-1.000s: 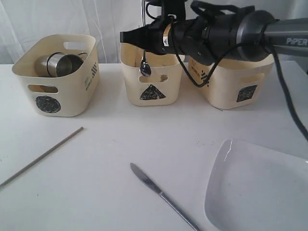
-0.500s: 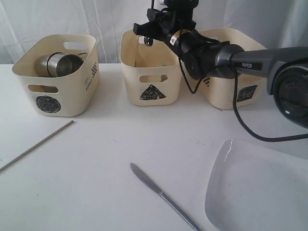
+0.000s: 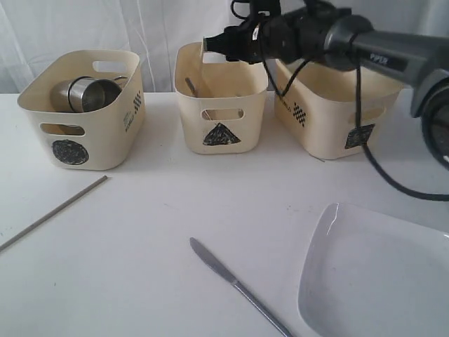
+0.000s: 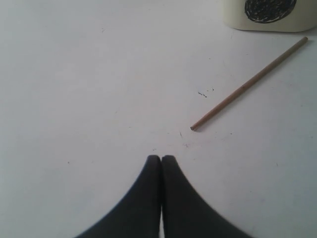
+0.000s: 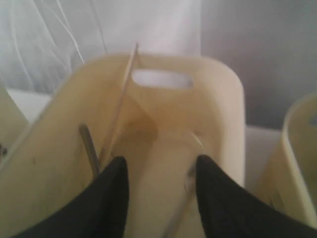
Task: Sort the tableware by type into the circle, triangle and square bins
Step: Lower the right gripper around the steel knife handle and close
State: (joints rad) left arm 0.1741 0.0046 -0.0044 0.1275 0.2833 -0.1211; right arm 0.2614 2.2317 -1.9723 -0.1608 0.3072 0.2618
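Note:
Three cream bins stand in a row: circle bin point(image 3: 84, 112) with steel mugs point(image 3: 88, 93), triangle bin point(image 3: 219, 105), square bin point(image 3: 337, 112). My right gripper point(image 3: 210, 43) hovers over the triangle bin's rim, open and empty point(image 5: 159, 166). Inside that bin point(image 5: 218, 109) lean a chopstick point(image 5: 121, 99) and steel handles point(image 5: 90, 148), one of them point(image 3: 193, 87) visible from outside. A chopstick point(image 3: 56, 213) and a steel knife point(image 3: 235, 281) lie on the table. The white square plate point(image 3: 379, 277) sits front right. My left gripper point(image 4: 161, 158) is shut, empty, near the chopstick point(image 4: 247, 85).
White table point(image 3: 161, 203) with a curtain behind the bins. The right arm point(image 3: 365, 42) and its cables point(image 3: 379, 161) stretch over the square bin. In the left wrist view the circle bin's label point(image 4: 270, 7) shows near the chopstick's far end.
The spoon that hung from my right gripper a second ago has dropped into the triangle bin. The right gripper has opened and shifted right above it. The loose chopstick shifted slightly.

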